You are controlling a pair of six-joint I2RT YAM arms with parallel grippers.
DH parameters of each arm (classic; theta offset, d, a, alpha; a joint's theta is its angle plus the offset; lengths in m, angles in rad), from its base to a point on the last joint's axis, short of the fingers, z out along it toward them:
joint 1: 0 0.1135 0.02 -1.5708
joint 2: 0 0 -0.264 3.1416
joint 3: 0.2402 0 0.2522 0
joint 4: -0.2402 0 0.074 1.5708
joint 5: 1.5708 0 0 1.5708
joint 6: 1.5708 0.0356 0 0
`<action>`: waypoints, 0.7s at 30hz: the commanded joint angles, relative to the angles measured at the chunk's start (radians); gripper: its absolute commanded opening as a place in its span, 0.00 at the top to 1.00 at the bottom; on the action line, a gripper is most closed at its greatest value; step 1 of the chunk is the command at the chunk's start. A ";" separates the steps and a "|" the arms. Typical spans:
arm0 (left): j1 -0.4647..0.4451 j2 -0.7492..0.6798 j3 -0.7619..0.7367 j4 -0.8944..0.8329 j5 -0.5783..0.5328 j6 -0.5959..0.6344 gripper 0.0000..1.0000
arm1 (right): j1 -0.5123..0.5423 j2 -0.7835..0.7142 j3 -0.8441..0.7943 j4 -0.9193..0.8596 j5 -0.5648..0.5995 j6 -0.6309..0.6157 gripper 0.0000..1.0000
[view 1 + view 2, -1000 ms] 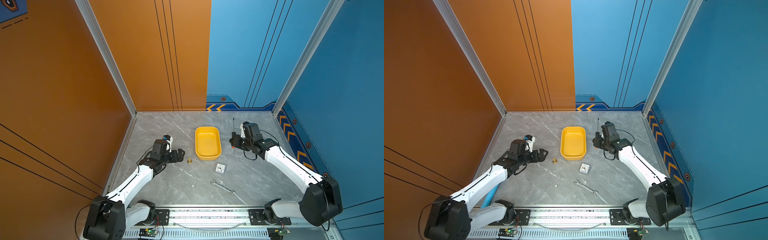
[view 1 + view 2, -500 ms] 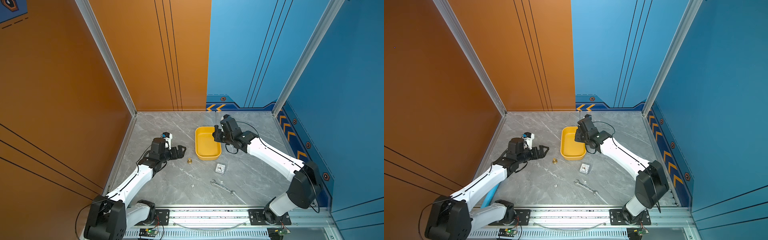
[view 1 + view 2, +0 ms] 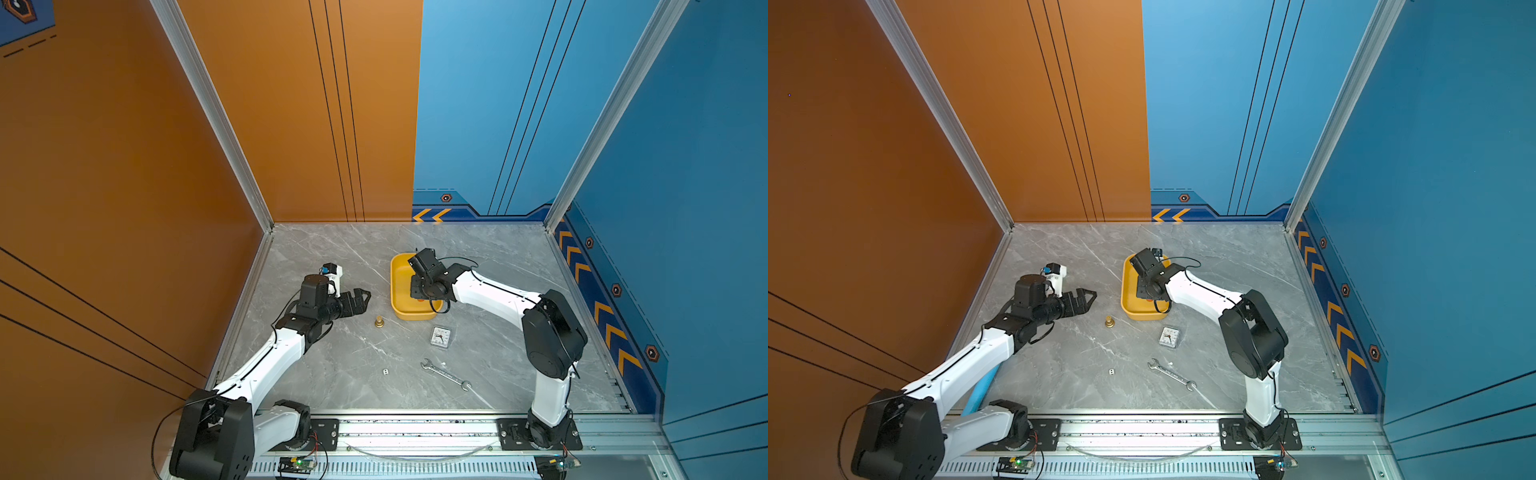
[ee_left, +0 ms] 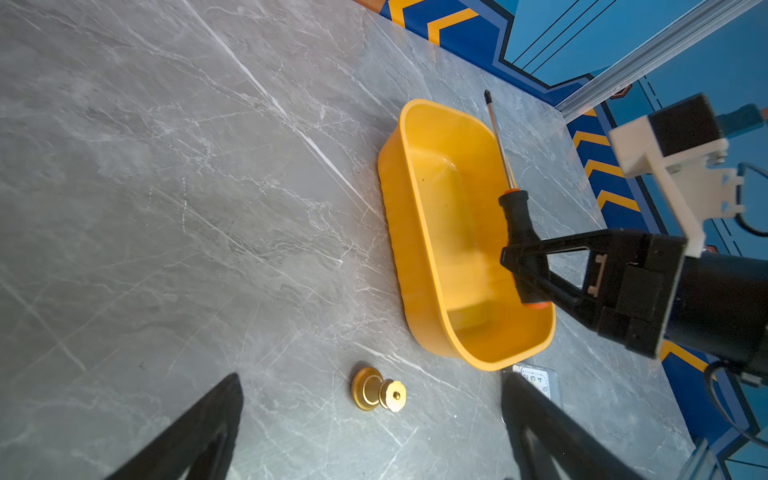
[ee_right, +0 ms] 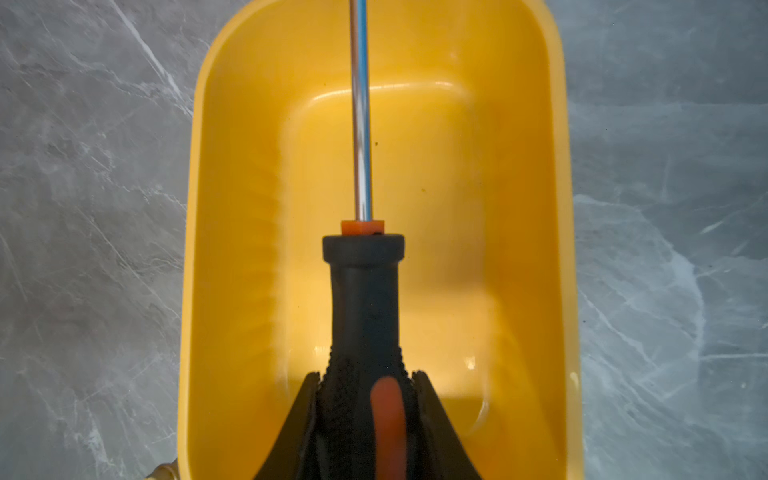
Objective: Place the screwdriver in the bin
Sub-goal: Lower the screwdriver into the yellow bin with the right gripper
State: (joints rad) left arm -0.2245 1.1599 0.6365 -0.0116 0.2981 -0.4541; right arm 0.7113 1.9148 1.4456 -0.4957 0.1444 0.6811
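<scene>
screwdriver [image 5: 363,291] tip cut off in the right wrist view, clock [image 4: 536,380] half hidden behind left fingers [image 4: 519,399]

The grey marble table [image 3: 332,374] carried a yellow bin [image 3: 392,282] near its middle. A brass knob [image 3: 379,322] stood at the bin's 8 o'clock and a small clock [image 3: 440,336] lay at its 5 o'clock. A wrench [image 3: 445,374] lay at the clock's 6 o'clock, with a white cube [image 3: 385,372] at the wrench's 9 o'clock.

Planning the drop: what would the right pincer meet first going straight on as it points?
Likely the bin floor, its held screwdriver touching down first; the gap below is unclear.
</scene>
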 commanded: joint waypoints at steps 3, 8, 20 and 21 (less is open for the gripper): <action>0.016 0.001 0.008 -0.016 0.013 0.012 0.02 | 0.017 0.038 0.040 -0.038 0.029 0.017 1.00; 0.019 0.005 0.002 -0.008 0.007 0.014 0.02 | 0.017 0.085 0.060 -0.060 0.035 0.023 1.00; 0.024 0.014 -0.001 0.002 0.007 0.023 0.02 | 0.016 0.148 0.075 -0.069 0.023 0.038 1.00; 0.025 0.014 -0.002 0.003 0.007 0.025 0.02 | 0.015 0.149 0.074 -0.069 0.024 0.037 0.97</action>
State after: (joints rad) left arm -0.2092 1.1637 0.6365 -0.0132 0.2974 -0.4534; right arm 0.7284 2.0575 1.4868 -0.5392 0.1471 0.7010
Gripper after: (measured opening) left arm 0.979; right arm 0.269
